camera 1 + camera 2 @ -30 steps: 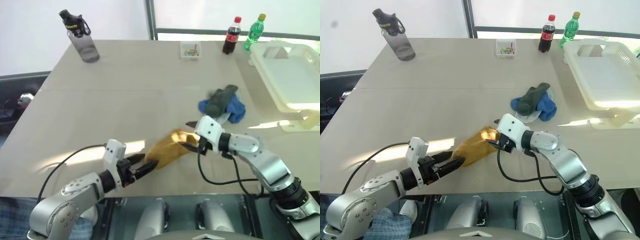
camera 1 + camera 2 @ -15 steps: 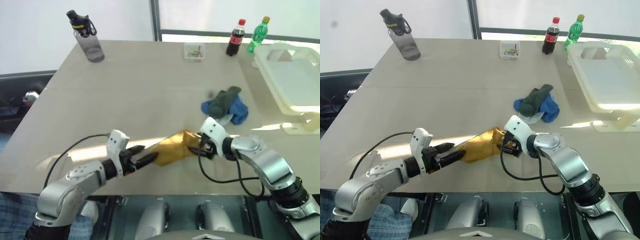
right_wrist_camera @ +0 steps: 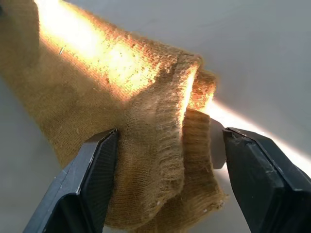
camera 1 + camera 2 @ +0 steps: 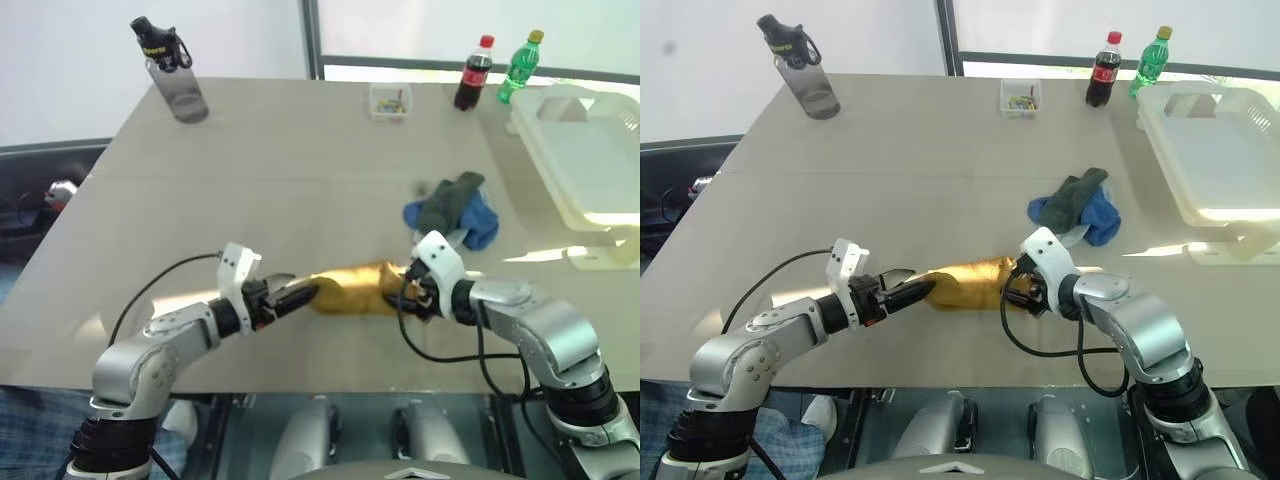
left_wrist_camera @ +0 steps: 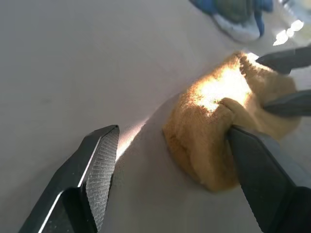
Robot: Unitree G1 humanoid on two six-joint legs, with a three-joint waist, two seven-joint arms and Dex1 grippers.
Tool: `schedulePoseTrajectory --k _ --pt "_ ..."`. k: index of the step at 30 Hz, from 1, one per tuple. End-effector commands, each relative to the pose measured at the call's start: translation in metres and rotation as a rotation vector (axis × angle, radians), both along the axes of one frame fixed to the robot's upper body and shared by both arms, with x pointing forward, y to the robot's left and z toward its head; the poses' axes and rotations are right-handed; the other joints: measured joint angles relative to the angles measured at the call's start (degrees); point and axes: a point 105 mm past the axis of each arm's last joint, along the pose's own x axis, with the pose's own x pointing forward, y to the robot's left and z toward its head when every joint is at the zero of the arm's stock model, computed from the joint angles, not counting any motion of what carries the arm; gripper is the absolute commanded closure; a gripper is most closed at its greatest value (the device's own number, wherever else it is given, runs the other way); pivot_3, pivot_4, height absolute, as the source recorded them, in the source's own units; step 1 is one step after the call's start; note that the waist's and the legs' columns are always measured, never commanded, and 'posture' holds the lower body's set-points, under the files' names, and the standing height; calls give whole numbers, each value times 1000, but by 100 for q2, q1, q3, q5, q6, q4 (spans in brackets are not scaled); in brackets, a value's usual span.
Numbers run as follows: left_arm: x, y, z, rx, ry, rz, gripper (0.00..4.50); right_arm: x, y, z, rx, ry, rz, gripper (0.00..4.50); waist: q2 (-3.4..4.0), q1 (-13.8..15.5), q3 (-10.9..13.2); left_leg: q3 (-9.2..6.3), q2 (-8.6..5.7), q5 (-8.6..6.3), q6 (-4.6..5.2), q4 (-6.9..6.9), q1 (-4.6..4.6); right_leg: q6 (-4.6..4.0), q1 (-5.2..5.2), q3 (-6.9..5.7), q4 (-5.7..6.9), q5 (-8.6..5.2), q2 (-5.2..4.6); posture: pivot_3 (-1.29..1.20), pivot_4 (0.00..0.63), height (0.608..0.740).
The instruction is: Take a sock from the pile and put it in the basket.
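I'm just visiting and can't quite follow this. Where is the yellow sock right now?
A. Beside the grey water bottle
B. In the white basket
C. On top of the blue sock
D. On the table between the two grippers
D: the sock lies on the table, with the left gripper at one end and the right gripper at the other, apart from the basket.

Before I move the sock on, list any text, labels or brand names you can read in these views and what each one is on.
Nothing reads clearly.
Grey water bottle: yellow lettering on the cap band, too small to read.
Cola bottle: red label, script blurred.
Green soda bottle: label unreadable.
Small clear box, sock, basket: no text visible.
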Motion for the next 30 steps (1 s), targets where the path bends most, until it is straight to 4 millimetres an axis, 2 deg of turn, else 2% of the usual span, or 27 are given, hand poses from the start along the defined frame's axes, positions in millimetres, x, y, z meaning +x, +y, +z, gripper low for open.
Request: schedulePoseTrajectory --k 1,6,9,11,13,18,23,30 --pt "-14 2 12 -64 31 -31 758 1 -1 25 17 -88 16 957 1 -33 1 0 0 0 0 -1 0 0 0 0 0 0 0 0 150 740" --pt "-25 8 10 -79 93 -34 758 -4 1 33 3 -124 66 957 0 -86 2 0 -1 0 0 -5 -1 0 0 -1 -4 0 3 0 150 740" --pt "-19 8 7 -129 128 6 758 -5 6 38 13 -155 88 957 0 -86 2 0 -1 1 0 -5 2 0 1 -1 -1 0 4 0 150 740" --pt "-16 4 2 -224 200 24 758 -4 8 38 7 -168 92 957 0 -87 2 0 -1 1 0 -5 3 0 1 -1 -1 0 4 0 150 740" --pt "-12 3 -10 -221 266 56 758 -3 9 37 3 -173 92 957 -2 -83 3 0 -2 1 0 -4 3 1 2 -1 0 0 5 0 150 740" --pt "-13 -15 -24 -163 356 14 758 0 7 35 -22 -180 82 957 -2 -79 1 1 -6 2 0 -4 10 2 8 0 1 0 8 0 150 740" --pt "-16 -25 -35 -180 446 -13 758 1 7 34 -34 -186 79 957 0 -40 -3 0 -8 2 0 -3 16 2 15 -1 1 0 8 0 150 740" --pt "-22 -42 -34 -222 521 -119 758 -1 6 25 -84 -184 89 957 1 10 -6 1 -10 2 0 -3 18 2 17 -1 -1 0 8 0 150 740"
